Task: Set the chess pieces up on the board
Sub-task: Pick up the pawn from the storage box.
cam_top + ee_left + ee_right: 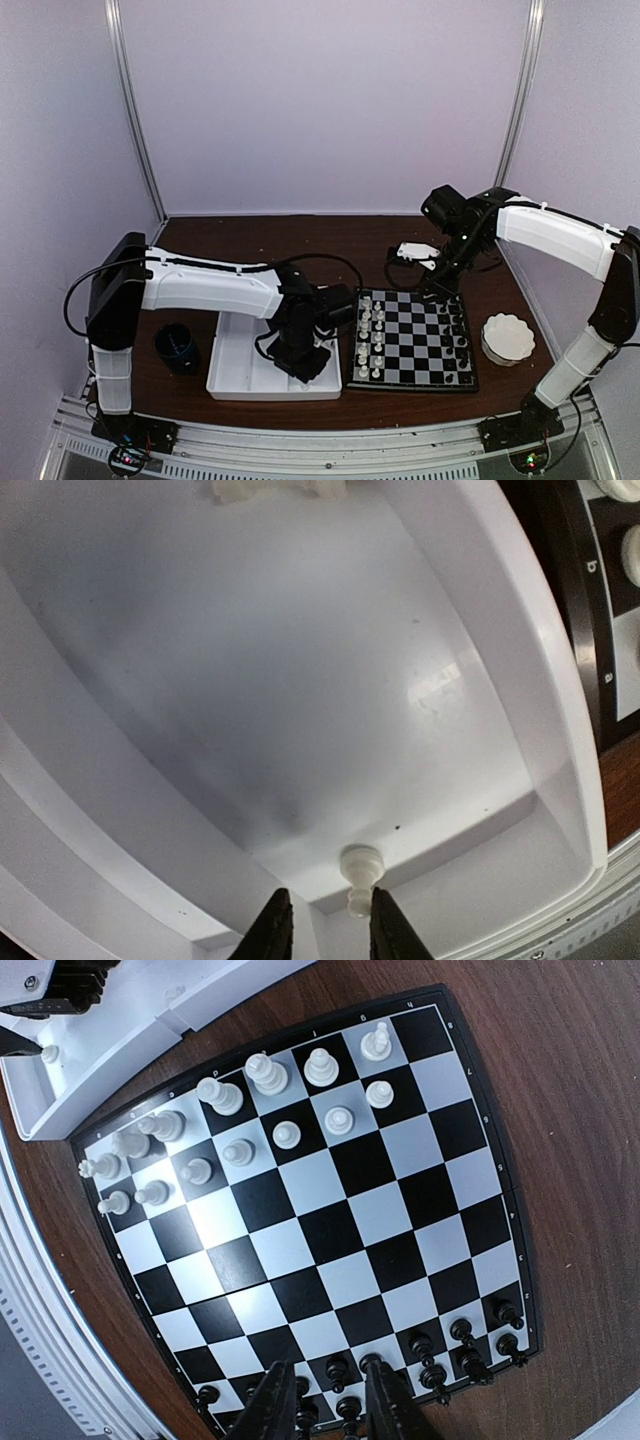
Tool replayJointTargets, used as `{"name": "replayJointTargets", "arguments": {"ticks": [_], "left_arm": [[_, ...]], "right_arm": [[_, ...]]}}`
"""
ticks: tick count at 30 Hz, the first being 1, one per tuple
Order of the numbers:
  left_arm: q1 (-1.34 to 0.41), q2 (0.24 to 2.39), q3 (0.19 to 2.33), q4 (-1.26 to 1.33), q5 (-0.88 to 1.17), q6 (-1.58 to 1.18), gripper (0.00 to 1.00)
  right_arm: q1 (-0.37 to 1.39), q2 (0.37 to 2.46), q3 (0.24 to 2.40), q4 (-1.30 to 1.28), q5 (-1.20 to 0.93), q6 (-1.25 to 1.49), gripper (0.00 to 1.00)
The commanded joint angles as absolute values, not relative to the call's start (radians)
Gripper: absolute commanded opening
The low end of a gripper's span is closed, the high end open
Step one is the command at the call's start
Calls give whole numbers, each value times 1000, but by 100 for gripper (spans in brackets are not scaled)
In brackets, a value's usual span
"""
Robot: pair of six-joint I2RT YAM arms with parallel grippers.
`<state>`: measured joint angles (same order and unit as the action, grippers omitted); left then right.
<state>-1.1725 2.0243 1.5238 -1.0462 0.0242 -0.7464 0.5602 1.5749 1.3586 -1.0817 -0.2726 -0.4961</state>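
So the white tray (238, 365) had one white pawn (361, 872) lying in its near corner, plus one more white piece (270, 488) at the far end. The left gripper (330, 920) was down in there, jaws a bit apart around that pawn, not pinching it. The board (415, 338) sat right beside the tray, with white chessmen (370, 335) on one side and black chessmen (458, 338) opposite. The right gripper (325, 1390) hung over the black rows, slightly parted. A scalloped bowl (508, 338) and a blue cup (177, 347) flanked everything.

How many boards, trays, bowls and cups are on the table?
board: 1
white tray: 1
white bowl: 1
dark cup: 1
Total: 4
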Motion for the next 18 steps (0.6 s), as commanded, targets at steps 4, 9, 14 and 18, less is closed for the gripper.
{"name": "replayJointTargets", "arguments": {"ticks": [4, 9, 14, 18], "left_arm": [[-1178, 2050, 1518, -1009, 78, -752, 26], [-1178, 2051, 1510, -1009, 89, -752, 24], [-1177, 2050, 1509, -1010, 99, -750, 17], [-1178, 2051, 1509, -1011, 104, -749, 12]], "right_arm": [[555, 1563, 1359, -1074, -280, -485, 26], [555, 1565, 1355, -1071, -277, -485, 26], [555, 1568, 1355, -1068, -278, -485, 26], [555, 1568, 1356, -1066, -277, -485, 26]]}}
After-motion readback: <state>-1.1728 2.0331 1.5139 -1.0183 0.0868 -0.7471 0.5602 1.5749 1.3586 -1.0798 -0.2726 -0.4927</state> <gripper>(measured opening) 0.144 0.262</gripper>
